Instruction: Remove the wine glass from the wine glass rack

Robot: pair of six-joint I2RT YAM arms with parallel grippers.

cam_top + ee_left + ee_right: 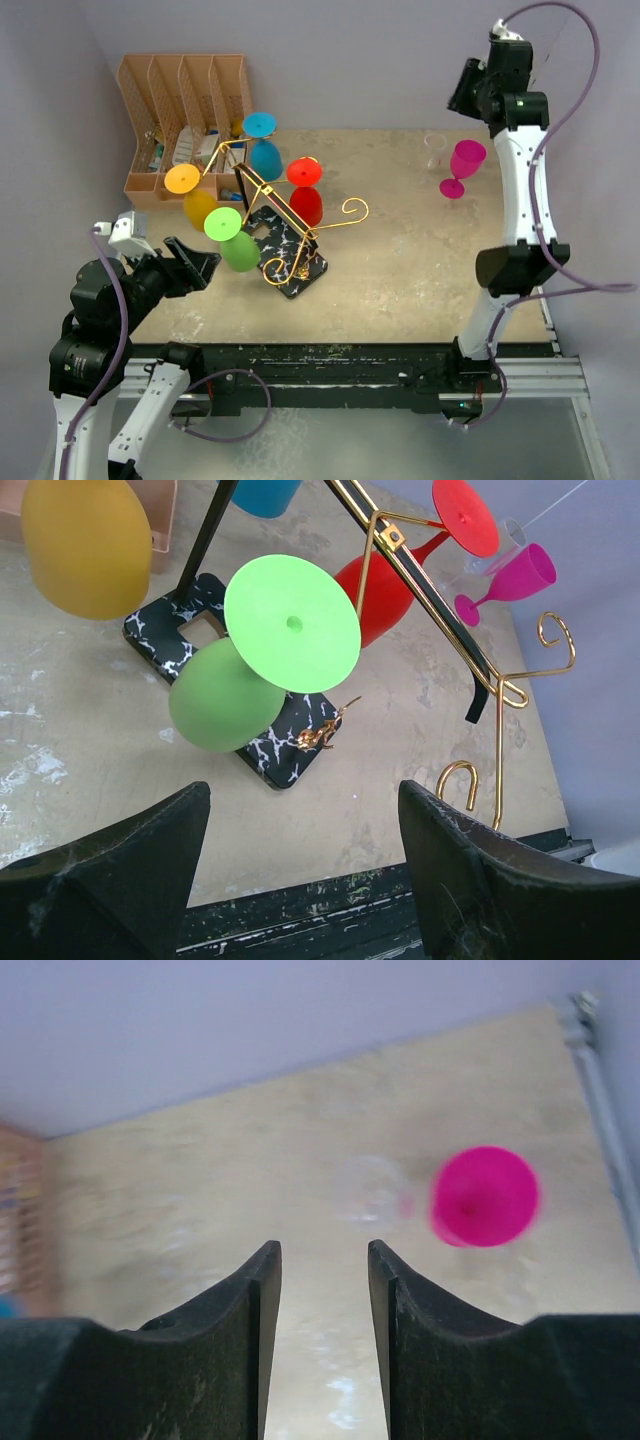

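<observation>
The wine glass rack (pixel 292 262), gold wire on a black marble base (pixel 285 752), stands left of the table's middle. Hanging upside down on it are a green wine glass (pixel 232 240) (pixel 291 623), a yellow one (pixel 192 195) (pixel 88 545), a blue one (pixel 263 150) and a red one (pixel 305 195) (pixel 385 590). My left gripper (pixel 197 263) (pixel 303 792) is open, just short of the green glass, with nothing between its fingers. A magenta wine glass (pixel 462 168) (pixel 485 1197) stands upright at the far right. My right gripper (pixel 466 90) (pixel 323 1252) hovers above and beside it, open and empty.
An orange-brown slotted organiser (pixel 185 110) with small items sits at the back left, behind the rack. A clear glass (pixel 435 148) (pixel 370 1188) stands next to the magenta one. Purple walls close in on the left, back and right. The black frame rail (pixel 330 355) runs along the near edge.
</observation>
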